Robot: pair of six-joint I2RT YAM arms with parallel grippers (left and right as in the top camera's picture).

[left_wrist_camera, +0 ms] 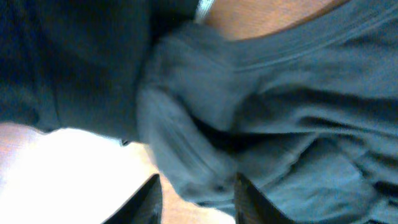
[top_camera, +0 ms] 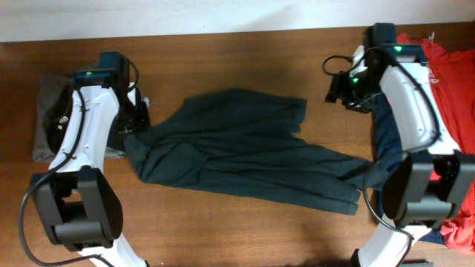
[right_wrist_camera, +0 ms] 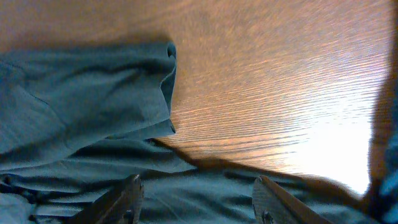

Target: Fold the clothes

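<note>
The dark green T-shirt (top_camera: 237, 148) lies crumpled and spread across the middle of the table, with no lettering showing. My left gripper (top_camera: 138, 122) is at the shirt's left edge. In the left wrist view its fingers (left_wrist_camera: 198, 202) are apart, with a bunched fold of the shirt (left_wrist_camera: 205, 124) between and just ahead of them. My right gripper (top_camera: 338, 89) hangs beside the shirt's upper right corner. In the right wrist view its fingers (right_wrist_camera: 198, 202) are wide open above the shirt's cloth (right_wrist_camera: 81, 118), holding nothing.
A grey and dark folded garment (top_camera: 50, 122) lies at the left edge behind my left arm. Red clothes (top_camera: 454, 74) are piled at the right edge, with a navy garment (top_camera: 383, 130) under my right arm. Bare wood (right_wrist_camera: 267, 81) lies beyond the shirt.
</note>
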